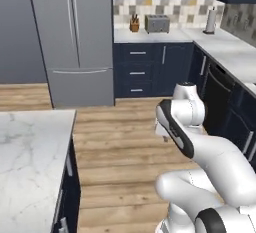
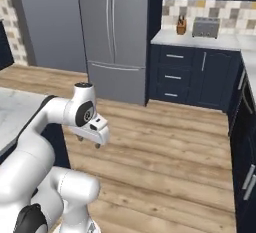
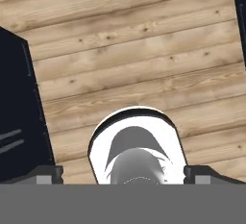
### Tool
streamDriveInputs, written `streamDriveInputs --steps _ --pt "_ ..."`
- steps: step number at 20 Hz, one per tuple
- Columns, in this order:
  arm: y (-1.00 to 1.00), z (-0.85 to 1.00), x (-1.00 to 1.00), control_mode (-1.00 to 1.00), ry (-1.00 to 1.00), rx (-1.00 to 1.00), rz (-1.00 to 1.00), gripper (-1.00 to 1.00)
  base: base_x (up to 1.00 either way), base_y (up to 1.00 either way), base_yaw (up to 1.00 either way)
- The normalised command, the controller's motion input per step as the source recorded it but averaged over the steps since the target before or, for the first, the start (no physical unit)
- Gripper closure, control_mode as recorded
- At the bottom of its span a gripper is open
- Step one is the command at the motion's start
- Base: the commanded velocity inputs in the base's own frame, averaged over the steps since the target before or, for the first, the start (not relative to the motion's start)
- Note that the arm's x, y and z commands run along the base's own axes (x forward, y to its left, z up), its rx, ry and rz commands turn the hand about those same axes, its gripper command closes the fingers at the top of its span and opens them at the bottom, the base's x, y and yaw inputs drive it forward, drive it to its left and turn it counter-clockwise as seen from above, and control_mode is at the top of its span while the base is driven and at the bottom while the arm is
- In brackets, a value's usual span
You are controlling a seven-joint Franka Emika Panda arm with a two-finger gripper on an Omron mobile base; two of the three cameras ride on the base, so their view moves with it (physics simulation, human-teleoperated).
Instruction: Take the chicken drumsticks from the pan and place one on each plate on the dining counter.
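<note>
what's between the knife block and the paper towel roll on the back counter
A toaster sits between the knife block and the paper towel roll, seen in the left base view.

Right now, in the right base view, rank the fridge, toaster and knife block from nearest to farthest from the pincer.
1. Fridge, beyond the open pincer, slightly right.
2. Knife block, on the back counter, right.
3. Toaster, beside the block, further right.

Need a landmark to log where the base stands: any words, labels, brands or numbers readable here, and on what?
None readable.
Fridge: plain grey doors, no badge or text.
Toaster: no visible marking.
Knife block: too small to tell.
Paper towel roll: blank.
Gripper, open, over the wood floor: unmarked.
</note>
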Motion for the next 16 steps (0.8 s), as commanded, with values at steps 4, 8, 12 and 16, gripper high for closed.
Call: streamDriveInputs --steps 4,8,12,16 --pt "0.00 0.00 0.00 1.00 0.00 0.00 0.00 -1.00 1.00 0.12 -0.02" --pt "0.00 0.00 0.00 1.00 0.00 0.00 0.00 -1.00 1.00 0.03 0.00" --pt "0.00 0.00 0.00 1.00 0.00 0.00 0.00 -1.00 1.00 0.00 0.01" --pt "0.00 0.00 0.00 1.00 0.00 0.00 0.00 -1.00 1.00 0.00 0.08"
